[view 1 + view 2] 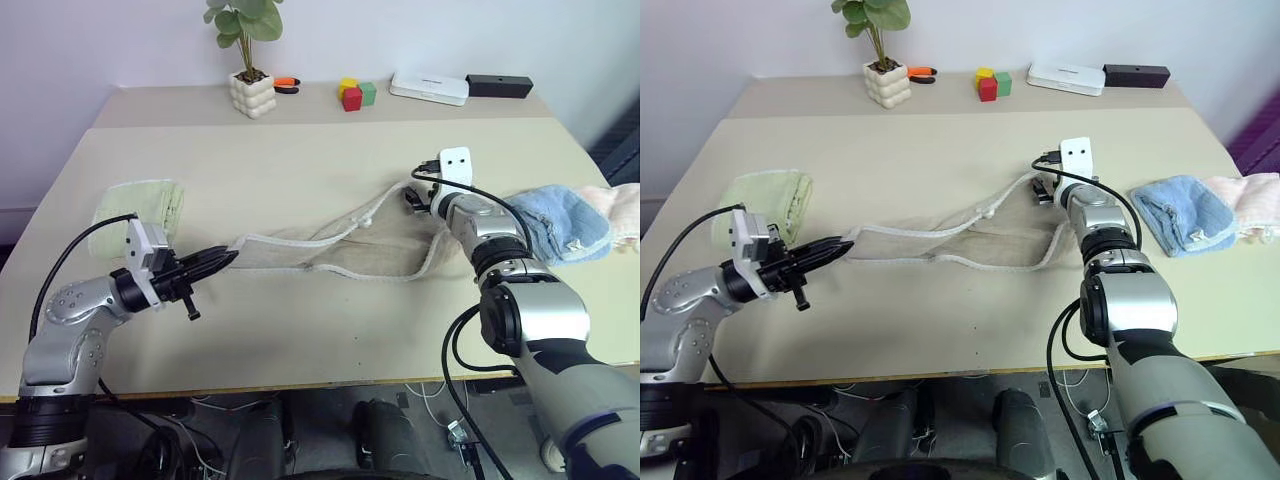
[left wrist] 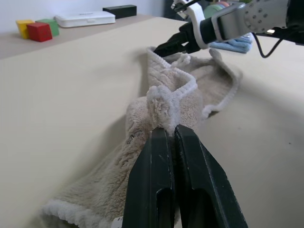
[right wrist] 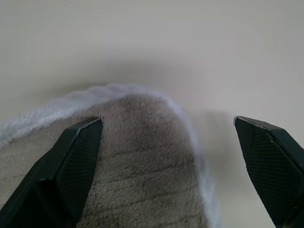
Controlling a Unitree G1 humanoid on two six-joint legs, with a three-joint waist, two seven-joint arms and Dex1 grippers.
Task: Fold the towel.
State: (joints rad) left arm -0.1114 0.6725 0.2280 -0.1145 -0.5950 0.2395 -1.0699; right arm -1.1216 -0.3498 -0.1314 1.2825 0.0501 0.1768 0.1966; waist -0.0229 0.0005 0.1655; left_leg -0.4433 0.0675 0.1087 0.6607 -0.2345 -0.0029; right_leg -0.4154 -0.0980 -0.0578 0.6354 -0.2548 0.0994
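One beige fleece towel with white corded edging [image 1: 345,250] stretched lengthwise left-right on counter [image 1: 300,330]; left pincer [image 1: 222,259] pinching its left end, right pincer [image 3: 168,137] spread over right corner.

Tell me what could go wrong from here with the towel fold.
The left claw pinches only a small bunched bit of the towel, so it may slip out when pulled. The right claw is open over a rounded corner and may close on table instead. The towel lies in loose folds, so the fold could come out crooked.

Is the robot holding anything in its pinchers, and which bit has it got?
The left gripper pinches the towel by a bunched corner of its white edging. The right gripper is open, holding nothing.
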